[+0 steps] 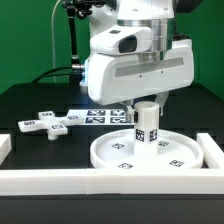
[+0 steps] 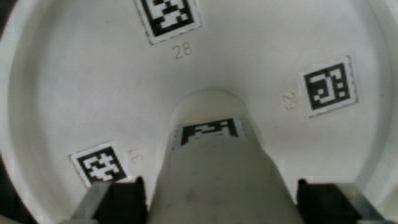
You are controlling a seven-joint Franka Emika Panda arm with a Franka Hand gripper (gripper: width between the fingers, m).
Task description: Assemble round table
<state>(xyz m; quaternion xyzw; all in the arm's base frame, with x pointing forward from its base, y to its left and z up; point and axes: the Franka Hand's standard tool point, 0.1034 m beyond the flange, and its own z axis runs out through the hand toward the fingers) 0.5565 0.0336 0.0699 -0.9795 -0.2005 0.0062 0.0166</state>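
Note:
The large rimmed round disc (image 1: pixel 108 153) lies flat on the table just behind the front wall. The short cylindrical post (image 1: pixel 146 127) stands upright on the disc near its middle, tag facing front. My gripper (image 1: pixel 146 106) comes down over the post's top, its jaws closed against the post's two sides. In the wrist view the post (image 2: pixel 217 160) runs between my dark fingers (image 2: pixel 121 200), with the disc (image 2: pixel 98 80) and its tags below; the gripper (image 2: pixel 222 204) holds it. The cross-shaped piece (image 1: pixel 48 123) lies flat on the table toward the exterior view's left.
The marker board (image 1: pixel 103 116) lies on the black table behind the disc. The white border wall (image 1: pixel 60 181) runs along the front and up the exterior view's right side (image 1: pixel 211 150). A black stand and cable rise at the back.

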